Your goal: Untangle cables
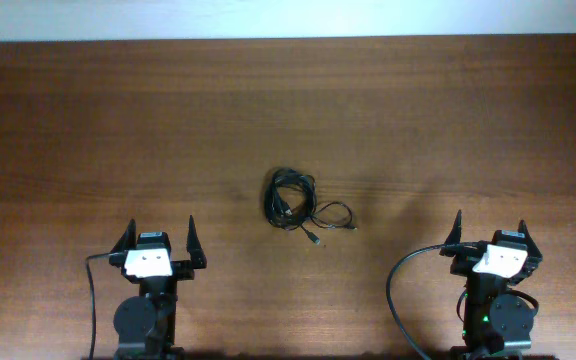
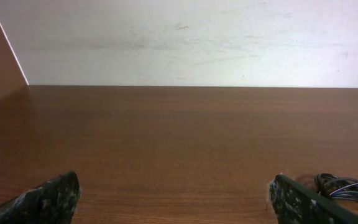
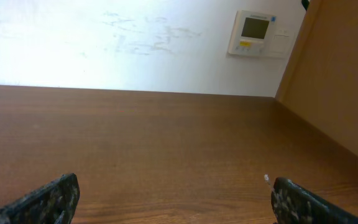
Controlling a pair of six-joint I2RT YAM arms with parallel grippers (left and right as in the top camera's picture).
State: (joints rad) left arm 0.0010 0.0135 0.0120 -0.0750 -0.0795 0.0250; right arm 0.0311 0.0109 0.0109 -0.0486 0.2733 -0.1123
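- The left tool (image 1: 160,228) is released, its two dark fingers (image 2: 48,199) spread wide with only bare wood between them; it grasps nothing; it sits at the near edge of the table (image 1: 288,90), left of centre.
- The right tool (image 1: 490,225) is spread just as wide and also grasps nothing; it sits at the near edge on the right side, well apart from the left tool.
- A thicker black lead (image 1: 92,300) runs from the left tool back beside its arm, above the table; a second lead (image 1: 396,290) curves in a wide arc beside the right arm's base.
- The cables (image 1: 293,203) lie flat on the table near its centre, ahead of both tools and between them, somewhat nearer the left one; they touch neither tool.
- They form a small knotted bundle of thin black wires; the tighter coil is on its left, a looser loop trails to the right, and a small plug end (image 1: 315,240) points toward the near edge.
- In the left wrist view, a few strands show just beyond the right-hand finger.
- A pale wall (image 2: 185,37) rises behind the far edge of the table; the right wrist view shows a wall panel (image 3: 253,32) with a small screen on it.
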